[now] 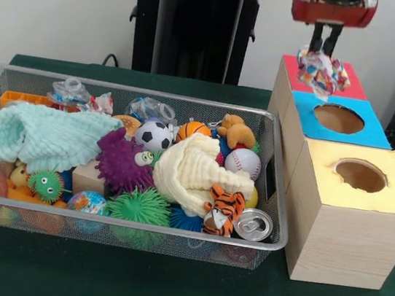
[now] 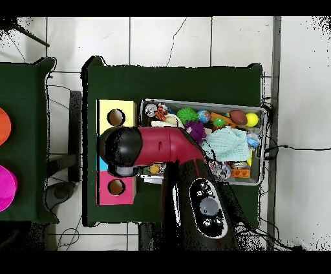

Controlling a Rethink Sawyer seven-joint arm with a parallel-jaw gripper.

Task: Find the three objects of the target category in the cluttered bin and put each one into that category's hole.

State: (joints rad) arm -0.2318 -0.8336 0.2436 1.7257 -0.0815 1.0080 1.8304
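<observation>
Multicoloured patchwork bundle (image 1: 321, 71) is pinched between the two black fingers of the gripper (image 1: 323, 54), dangling in the air over the blue-topped box, the middle one of the three. It's not over the yellow-topped box (image 1: 390, 193), whose hole (image 1: 361, 175) sits closest to the camera side of the desk in the front view, with the red-topped box furthest back toward the robot's edge of the table.

Over in the silver mesh bin (image 1: 272, 236), which takes up the middle of the green table (image 1: 163, 290), stuff is piled everywhere: a mint cloth (image 1: 44, 137) toward one end, a cream cloth (image 1: 194, 173) nearer the boxes, a purple spiky ball (image 1: 118, 160), a soccer ball (image 1: 154, 135), a baseball (image 1: 243, 162), a little tiger toy (image 1: 221, 209) and a can (image 1: 253, 224) in the corner by the yellow box. Can't pick out any other patchwork bundles for sure in that mess.

From overhead the red arm (image 2: 165, 145) covers the middle box and part of the bin, so the grip itself is hidden there.
</observation>
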